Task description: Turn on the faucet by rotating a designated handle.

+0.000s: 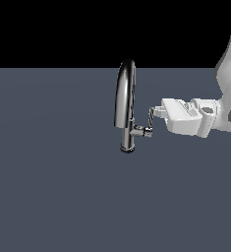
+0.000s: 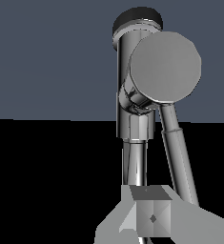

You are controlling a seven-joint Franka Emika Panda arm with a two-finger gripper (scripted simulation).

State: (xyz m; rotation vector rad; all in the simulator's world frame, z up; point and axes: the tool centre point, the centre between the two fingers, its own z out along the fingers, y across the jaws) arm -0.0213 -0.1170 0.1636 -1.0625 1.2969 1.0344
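The chrome faucet [image 1: 126, 98] stands upright on the grey floor, its arched spout rising above its cylindrical base. The handle [image 1: 150, 119], a thin short lever, sticks up from a small stub on the side of the faucet toward the exterior view's right. My gripper [image 1: 156, 112] reaches in level from the exterior view's right, and its tips meet the lever's upper end. In the wrist view the fingers [image 2: 151, 217] sit together as one block, with the handle [image 2: 178, 152] running just beside them, not between them. The faucet body [image 2: 135, 138] lies behind.
The flat dark grey-blue floor [image 1: 63, 187] spreads all around the faucet. My white arm [image 1: 227, 74] comes down from the upper part of the exterior view's right. Nothing else shows.
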